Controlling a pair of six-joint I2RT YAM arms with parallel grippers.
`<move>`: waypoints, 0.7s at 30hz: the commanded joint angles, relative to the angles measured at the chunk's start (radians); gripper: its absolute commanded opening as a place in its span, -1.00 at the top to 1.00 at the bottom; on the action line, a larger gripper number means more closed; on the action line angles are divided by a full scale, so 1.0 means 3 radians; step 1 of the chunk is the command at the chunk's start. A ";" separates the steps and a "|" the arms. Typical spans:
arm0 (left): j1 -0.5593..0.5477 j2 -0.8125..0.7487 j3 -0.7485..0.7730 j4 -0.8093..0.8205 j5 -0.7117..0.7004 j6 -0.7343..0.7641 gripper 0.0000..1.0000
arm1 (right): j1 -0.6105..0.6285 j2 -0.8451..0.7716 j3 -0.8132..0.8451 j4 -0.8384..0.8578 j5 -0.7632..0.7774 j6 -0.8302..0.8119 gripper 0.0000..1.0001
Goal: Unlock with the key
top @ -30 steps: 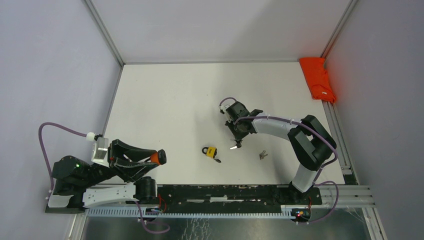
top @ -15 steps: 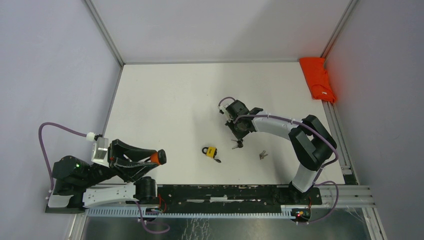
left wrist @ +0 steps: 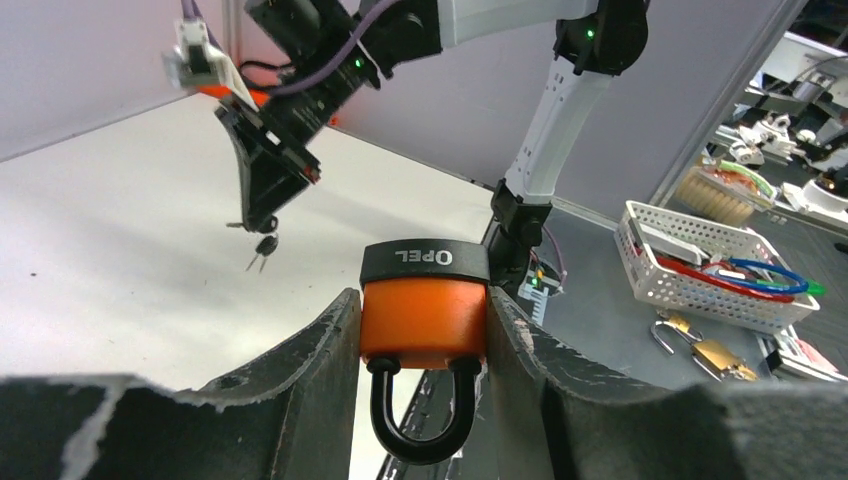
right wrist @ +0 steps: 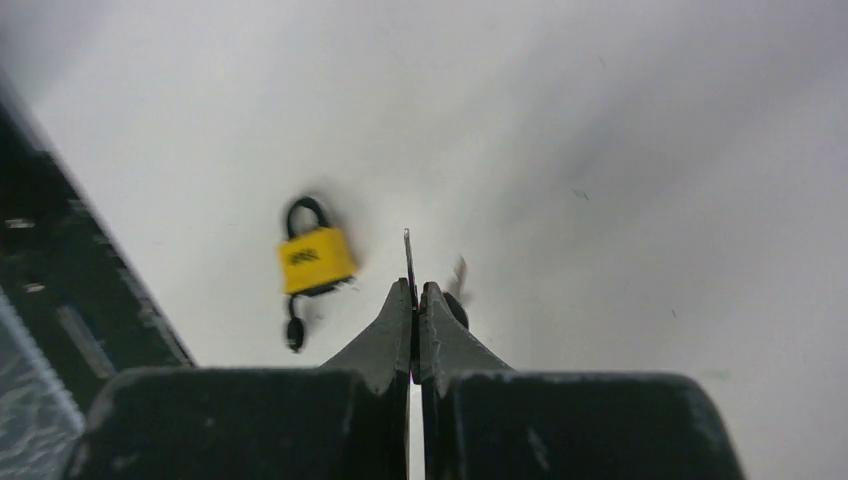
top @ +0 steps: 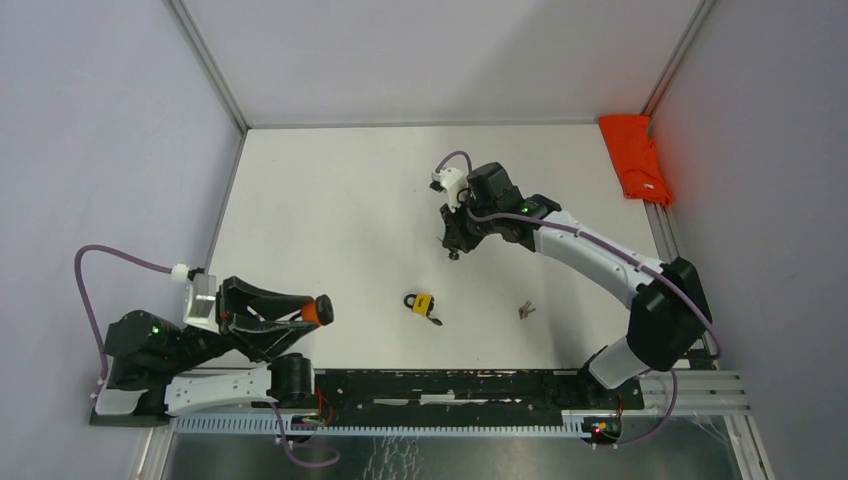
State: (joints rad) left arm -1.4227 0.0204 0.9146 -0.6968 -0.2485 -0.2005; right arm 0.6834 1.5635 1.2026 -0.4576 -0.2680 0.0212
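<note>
— Where is the key (right wrist: 407, 255) held?
— It is pinched between the clenched right fingers (right wrist: 385, 335) and lifted above the middle of the worktop (top: 330, 200). Its blade is seen sticking out past the tips.
— And the lock?
— An orange padlock (left wrist: 424, 320) is clamped between the left fingers (left wrist: 320, 350), shackle toward the wrist, by the near left corner. A yellow padlock (top: 421, 303) is seen lying toward the near edge, apart from both.
</note>
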 commanded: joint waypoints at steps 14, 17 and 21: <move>-0.0021 0.1044 0.0779 -0.0136 0.1510 0.0534 0.96 | 0.0074 -0.0894 -0.0119 0.1638 -0.2605 0.1124 1.00; -0.0023 0.0873 0.0835 -0.0074 0.1607 0.0574 0.96 | 0.0078 -0.1175 -0.0391 0.2033 -0.2739 0.1430 1.00; -0.0045 0.0690 0.0915 -0.0147 0.1621 0.0569 0.96 | 0.0269 -0.1345 -0.0720 0.2994 -0.2945 0.2245 1.00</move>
State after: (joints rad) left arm -1.4227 0.2779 1.1252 -0.7799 0.1886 -0.0788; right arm 0.7147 1.2015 1.0546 0.0799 -1.0359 0.4248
